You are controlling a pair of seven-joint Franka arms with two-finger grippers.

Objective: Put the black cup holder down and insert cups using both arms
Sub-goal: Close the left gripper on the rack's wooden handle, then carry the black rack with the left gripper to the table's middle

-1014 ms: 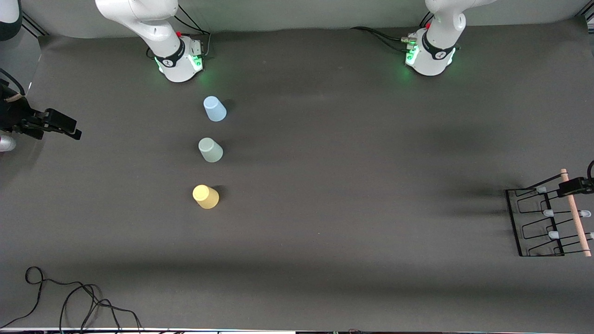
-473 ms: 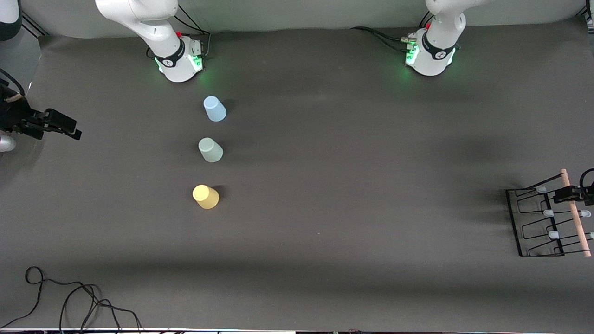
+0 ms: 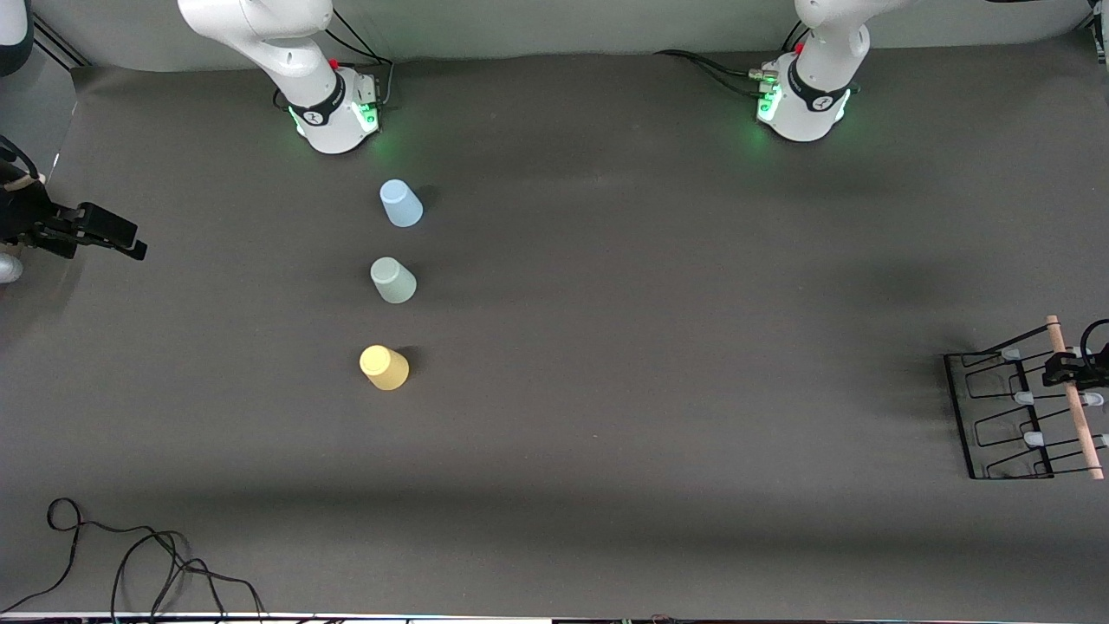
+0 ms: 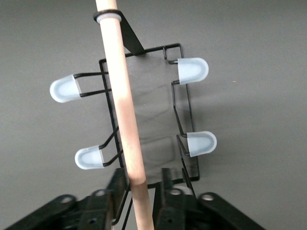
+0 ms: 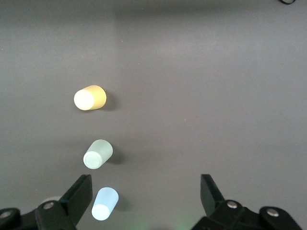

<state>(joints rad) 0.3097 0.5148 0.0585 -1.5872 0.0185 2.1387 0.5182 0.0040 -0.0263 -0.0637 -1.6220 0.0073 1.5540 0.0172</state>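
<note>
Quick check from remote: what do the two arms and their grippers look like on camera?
Both arms are white with dark grey joint bands and green-lit bases, black cables trailing from each. The right gripper and left gripper are black, with flat dark fingers and silver screws.

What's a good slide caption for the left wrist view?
Left gripper closing around the rack's wooden handle, four pale pegs showing.
</note>
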